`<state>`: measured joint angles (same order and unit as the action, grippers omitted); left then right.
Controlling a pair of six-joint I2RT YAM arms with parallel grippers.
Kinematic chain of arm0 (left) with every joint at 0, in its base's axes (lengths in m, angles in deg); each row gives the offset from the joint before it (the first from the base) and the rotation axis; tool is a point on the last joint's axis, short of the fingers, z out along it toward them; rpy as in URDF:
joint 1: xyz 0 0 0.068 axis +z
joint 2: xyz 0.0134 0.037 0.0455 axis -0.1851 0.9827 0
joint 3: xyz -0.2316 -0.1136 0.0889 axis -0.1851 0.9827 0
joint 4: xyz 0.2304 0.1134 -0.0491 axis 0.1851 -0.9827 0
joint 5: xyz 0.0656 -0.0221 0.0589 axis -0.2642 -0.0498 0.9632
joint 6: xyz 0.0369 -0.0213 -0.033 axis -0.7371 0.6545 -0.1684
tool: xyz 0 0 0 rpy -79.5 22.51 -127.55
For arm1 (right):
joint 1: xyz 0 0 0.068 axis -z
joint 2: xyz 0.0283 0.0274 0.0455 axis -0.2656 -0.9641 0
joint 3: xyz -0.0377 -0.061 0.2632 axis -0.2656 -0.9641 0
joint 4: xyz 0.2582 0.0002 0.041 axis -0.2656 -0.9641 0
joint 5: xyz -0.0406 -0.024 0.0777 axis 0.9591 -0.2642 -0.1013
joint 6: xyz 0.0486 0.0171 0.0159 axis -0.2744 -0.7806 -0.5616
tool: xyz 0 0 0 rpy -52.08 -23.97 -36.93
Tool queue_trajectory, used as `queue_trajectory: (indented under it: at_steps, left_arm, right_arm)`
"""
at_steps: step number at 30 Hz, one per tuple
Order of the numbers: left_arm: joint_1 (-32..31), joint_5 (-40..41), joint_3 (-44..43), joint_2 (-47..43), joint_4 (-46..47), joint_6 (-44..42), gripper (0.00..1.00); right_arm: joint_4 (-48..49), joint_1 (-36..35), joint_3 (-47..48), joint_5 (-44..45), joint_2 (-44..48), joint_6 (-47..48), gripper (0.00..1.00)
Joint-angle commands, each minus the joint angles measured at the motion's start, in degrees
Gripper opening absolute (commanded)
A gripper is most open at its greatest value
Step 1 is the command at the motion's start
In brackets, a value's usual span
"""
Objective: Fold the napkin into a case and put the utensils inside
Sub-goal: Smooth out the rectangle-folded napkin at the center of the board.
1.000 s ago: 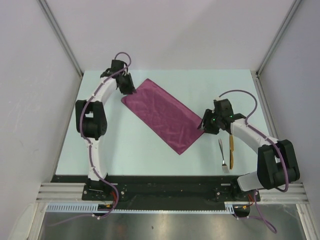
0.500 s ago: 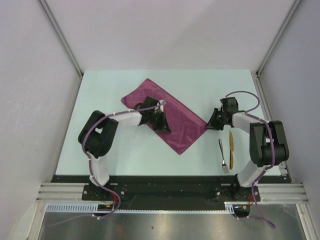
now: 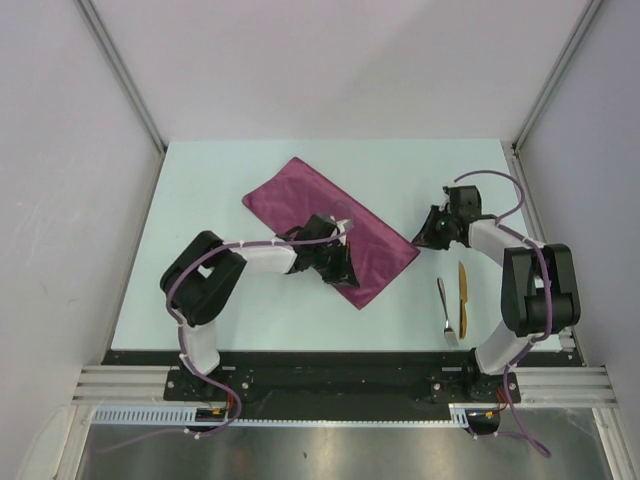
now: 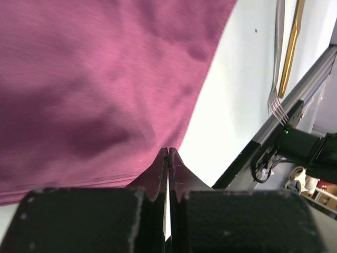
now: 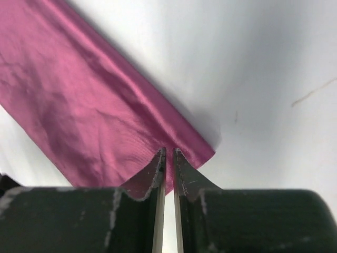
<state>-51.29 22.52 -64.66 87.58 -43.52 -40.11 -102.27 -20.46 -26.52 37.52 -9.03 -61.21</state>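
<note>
Pinching, left gripper (image 4: pixel 168 152): clamped shut on napkin (image 3: pixel 300 200), near long edge
right gripper (image 5: pixel 168 152): almost closed, nipping napkin's right corner
napkin: folded oblong, flat, diagonal on table (image 3: pixel 200 200)
utensils (image 3: pixel 462 288): silver and gold, side by side, right of napkin

This is a robotics lab test cell, not anyone's home. The pale mint-green tabletop (image 3: pixel 250 310) is boxed in by plain white panel walls (image 3: pixel 340 60) held in bare aluminium corner posts (image 3: pixel 120 75). Two white-and-black jointed robot arms (image 3: pixel 190 290) trailing lilac cables are bolted to a slotted aluminium rail (image 3: pixel 340 385) at the near edge, with a brushed steel sheet (image 3: pixel 340 450) in front of it.
</note>
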Motion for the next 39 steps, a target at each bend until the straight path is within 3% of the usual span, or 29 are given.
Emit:
queue_trajectory:
  at_steps: [1, 8, 16, 20, 23, 26, 27, 30, 33, 34, 39]
  left_arm:
    - [-1.21, -0.47, 1.25, 0.14, 2.68, 1.91, 0.00]
    - [-1.65, 1.29, 4.24, 1.72, 2.68, 1.21, 0.00]
    - [-2.18, 3.31, 5.57, -0.03, 0.75, -0.55, 0.00]
    - [-2.27, 3.48, 2.06, -2.57, -3.19, -1.86, 0.00]
    - [-1.57, 3.57, -4.87, -4.34, -8.20, -3.45, 0.06]
    - [1.24, 0.78, -10.07, -4.87, -7.62, -2.14, 0.12]
    - [3.42, 0.06, -10.69, -4.52, -4.04, -0.39, 0.12]
    - [9.30, -4.06, -10.44, -2.25, 8.41, 5.67, 0.08]
    - [15.19, -4.69, -9.99, 0.04, 17.15, 9.64, 0.05]
    - [16.70, -4.52, -11.39, 1.70, 17.61, 9.65, 0.05]
    - [26.71, -3.89, -18.06, 8.56, 13.59, 7.28, 0.04]
  right_arm:
    - [1.63, 1.28, 0.24, 0.79, -3.68, 1.22, 0.13]
    - [3.13, 1.37, -0.03, 5.01, -8.62, 1.83, 0.11]
    - [0.93, 1.19, 2.16, 9.58, -7.22, 3.59, 0.11]
    - [-2.93, -0.38, 4.97, 13.08, -3.37, 4.47, 0.12]
    - [-6.36, -2.76, 6.56, 15.29, 0.68, 4.65, 0.19]
    - [-7.16, -3.73, 6.30, 11.79, 3.59, 3.60, 0.35]
    - [-6.29, -3.90, 5.52, 10.30, 4.99, 2.11, 0.43]
    - [-2.08, -5.39, 3.58, 1.26, 6.14, -0.53, 0.50]
    - [0.91, -8.56, 2.96, -5.78, 5.88, -3.86, 0.55]
    - [2.15, -9.43, 1.57, -9.63, 6.06, -4.92, 0.56]
    - [9.61, -14.97, -3.80, -12.13, 6.67, -9.85, 0.55]
